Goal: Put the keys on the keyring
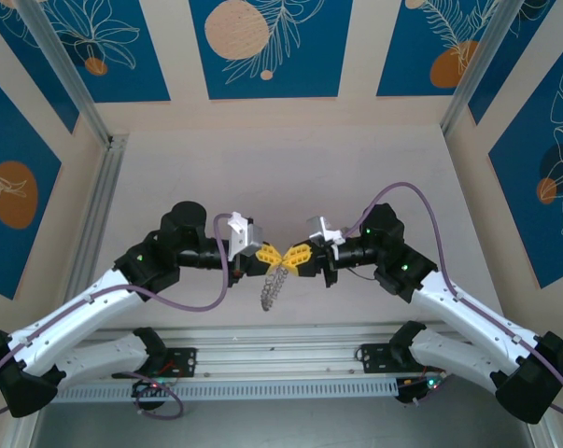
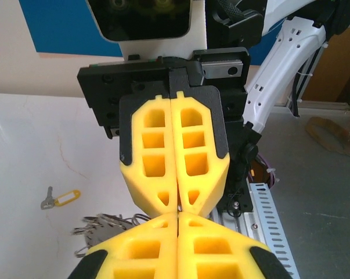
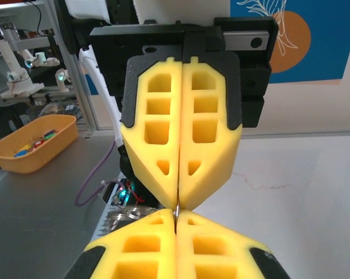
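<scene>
Left fingers and right fingers meet tip to tip, both pairs closed on the keyring. It dangles just below them, over the surface.

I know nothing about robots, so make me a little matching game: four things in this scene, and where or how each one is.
Things:
1. keyring
2. tagged key
3. basket
4. left gripper

Descriptions:
A. shut, tip to tip with the right gripper
B. orange, on the grey surface off to the side
C. lying flat on the white table
D. grey and chain-like, at the meeting fingertips

Pairs: 1-D, 2-C, 3-B, 4-A
</scene>
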